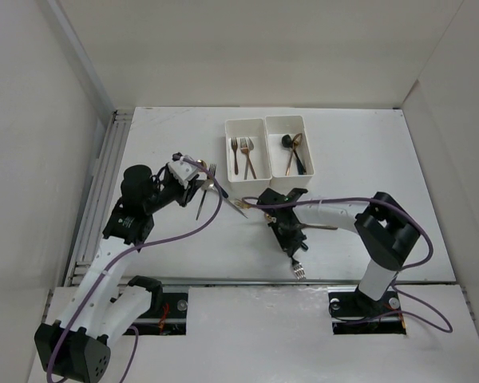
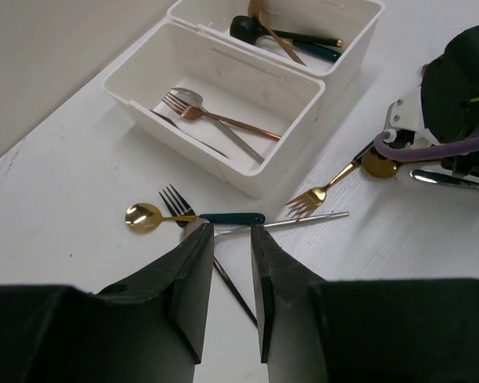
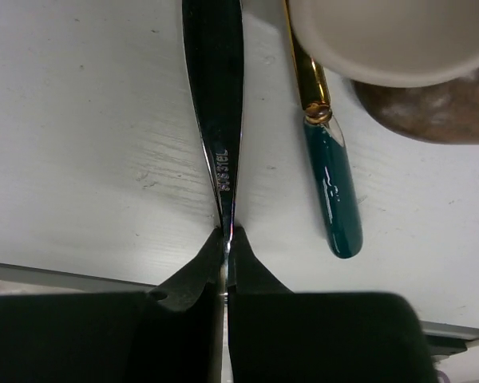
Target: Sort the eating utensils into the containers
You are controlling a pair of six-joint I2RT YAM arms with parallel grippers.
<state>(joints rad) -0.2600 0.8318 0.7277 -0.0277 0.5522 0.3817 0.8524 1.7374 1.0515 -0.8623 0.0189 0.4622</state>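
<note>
Two joined white bins stand at the back centre. The left bin [image 1: 245, 148] [image 2: 223, 104] holds copper forks and a silver spoon, and the right bin [image 1: 288, 144] [image 2: 347, 36] holds spoons. My left gripper [image 1: 198, 179] [image 2: 227, 235] is open and empty, well above loose utensils: a silver one [image 2: 291, 223], a black fork [image 2: 172, 201] and a gold spoon with a teal handle [image 2: 144, 216]. A gold fork [image 2: 310, 197] lies near the bins. My right gripper [image 1: 290, 236] [image 3: 226, 235] is shut on a silver fork [image 3: 215, 120], whose tines [image 1: 298, 270] stick out towards the near edge.
A teal-handled gold utensil [image 3: 334, 199] lies just right of the held fork, partly under a pale rounded shape [image 3: 383, 40]. A thin gold handle [image 1: 323, 227] lies by the right arm. Purple cables hang from both arms. Tall white walls surround the table.
</note>
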